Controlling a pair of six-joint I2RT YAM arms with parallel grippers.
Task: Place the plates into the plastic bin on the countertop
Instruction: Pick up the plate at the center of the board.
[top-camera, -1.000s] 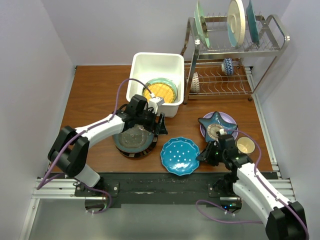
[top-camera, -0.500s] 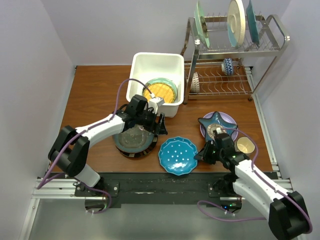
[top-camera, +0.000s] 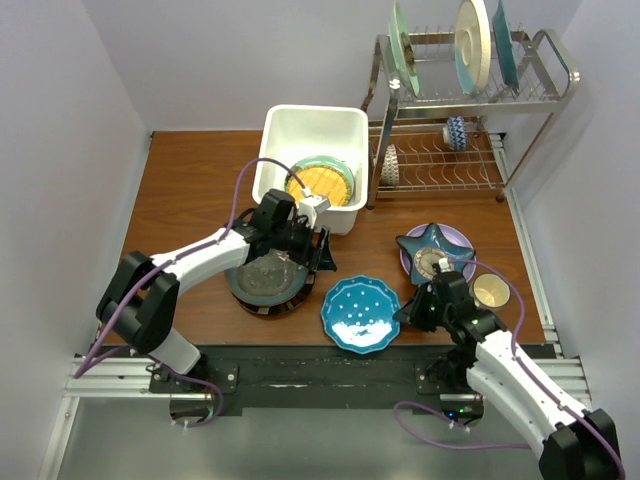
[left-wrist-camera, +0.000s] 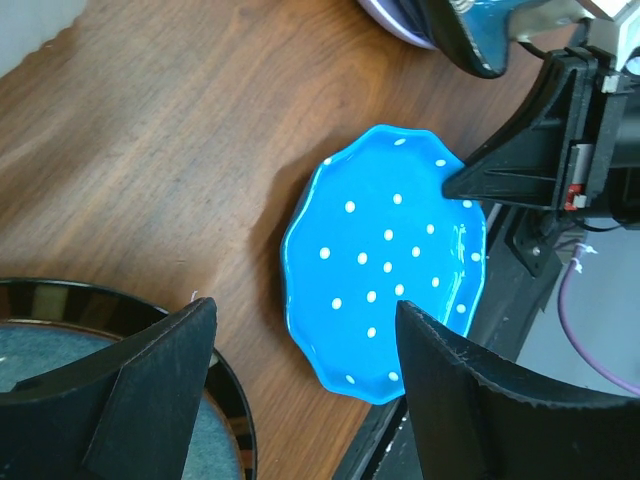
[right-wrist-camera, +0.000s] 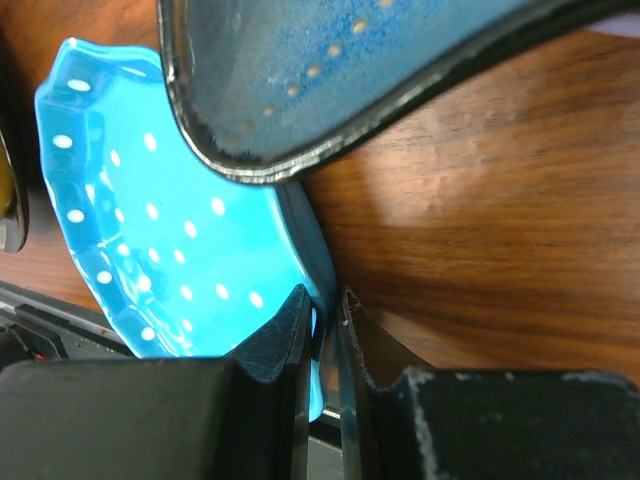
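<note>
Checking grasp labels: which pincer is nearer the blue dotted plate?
Right. The right pincer grips the blue dotted plate at its rim; the left pincer hangs open beside it, over the dark teal plate.

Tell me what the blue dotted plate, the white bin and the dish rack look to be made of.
Blue dotted plate: probably glazed ceramic, with glossy highlights and a thick scalloped rim. White bin: seemingly plastic, smooth and uniform with a rounded moulded rim. Dish rack: metal, likely polished steel, in thin shiny silvery wires and tubes.
</note>
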